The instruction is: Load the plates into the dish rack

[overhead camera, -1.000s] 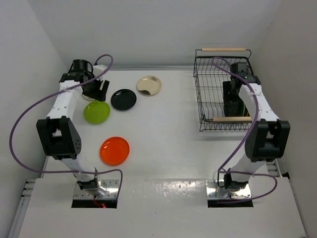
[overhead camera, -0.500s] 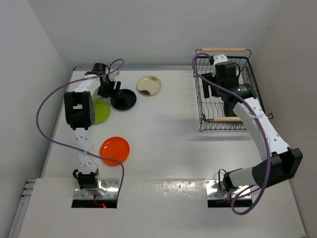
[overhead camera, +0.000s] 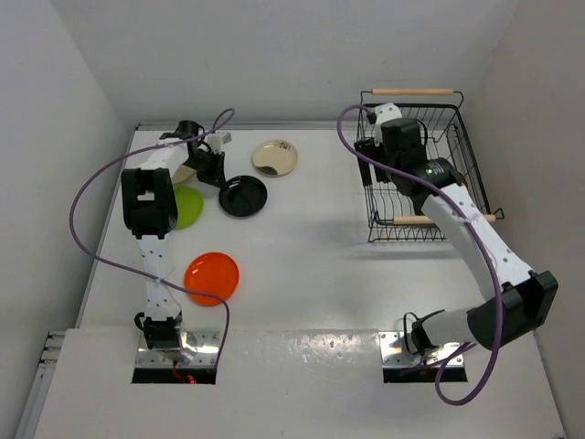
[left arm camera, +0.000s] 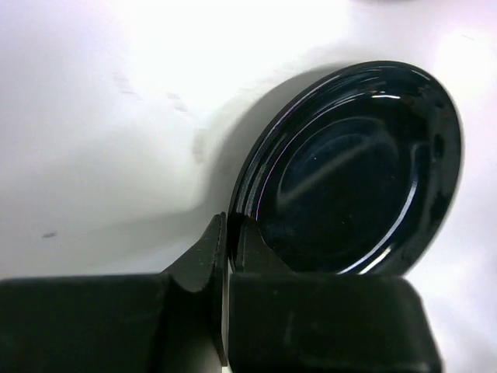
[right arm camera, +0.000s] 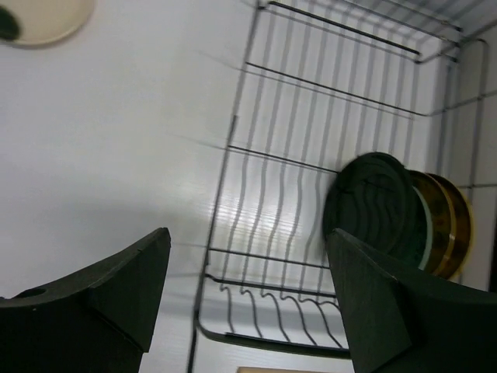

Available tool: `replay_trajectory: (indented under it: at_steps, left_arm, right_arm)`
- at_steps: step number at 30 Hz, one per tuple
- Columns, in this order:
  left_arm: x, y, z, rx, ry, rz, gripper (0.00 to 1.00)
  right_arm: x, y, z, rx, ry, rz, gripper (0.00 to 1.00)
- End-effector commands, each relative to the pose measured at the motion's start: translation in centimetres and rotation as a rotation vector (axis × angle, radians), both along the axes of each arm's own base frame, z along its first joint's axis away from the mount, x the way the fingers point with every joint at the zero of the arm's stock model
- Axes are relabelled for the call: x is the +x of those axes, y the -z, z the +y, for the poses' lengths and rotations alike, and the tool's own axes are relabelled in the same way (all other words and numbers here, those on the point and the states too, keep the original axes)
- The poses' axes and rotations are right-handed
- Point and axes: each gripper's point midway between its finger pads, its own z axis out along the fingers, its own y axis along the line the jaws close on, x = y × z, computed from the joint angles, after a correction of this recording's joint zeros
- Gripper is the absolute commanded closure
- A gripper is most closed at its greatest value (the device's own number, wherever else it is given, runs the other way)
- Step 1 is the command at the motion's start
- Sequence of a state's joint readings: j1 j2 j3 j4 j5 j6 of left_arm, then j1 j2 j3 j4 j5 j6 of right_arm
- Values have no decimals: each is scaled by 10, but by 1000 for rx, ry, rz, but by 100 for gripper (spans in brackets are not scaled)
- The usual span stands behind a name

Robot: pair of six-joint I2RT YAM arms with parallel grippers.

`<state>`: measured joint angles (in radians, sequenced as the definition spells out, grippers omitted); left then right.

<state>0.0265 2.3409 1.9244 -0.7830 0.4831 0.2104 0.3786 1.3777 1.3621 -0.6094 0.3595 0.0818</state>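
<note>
You have 5 plates on the white tabletop [overhead camera: 320,274]: a glossy black round plate [overhead camera: 243,196], a lime green round plate [overhead camera: 189,208], an orange-red round plate [overhead camera: 211,278], a cream round plate [overhead camera: 274,157] with a dark blotch at its rim and another cream plate partly hidden under the left arm. The black wire dish rack [overhead camera: 402,230] carries 2 pale wooden bar handles [overhead camera: 413,91]. Inside it you see a dark plate patterned with concentric rings [right arm camera: 373,206] and 2 brown-gold plates [right arm camera: 446,225]. Purple cables [overhead camera: 73,224] loop off the white-and-black arms [overhead camera: 475,229].

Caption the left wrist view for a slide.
Left gripper shut on the black plate at its rim, above the white table.
</note>
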Motion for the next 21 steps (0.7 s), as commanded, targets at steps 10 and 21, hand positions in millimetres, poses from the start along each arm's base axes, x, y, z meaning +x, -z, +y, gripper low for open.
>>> replay_trajectory:
  at_steps: [10, 21]
  left_arm:
    - [-60, -154, -98, -334, 371, -214, 100]
    - [-105, -214, -140, -360, 528, -321, 100]
  right_arm:
    - [-16, 52, 175, 551, -471, 185, 18]
    - [11, 70, 233, 827, -532, 208, 40]
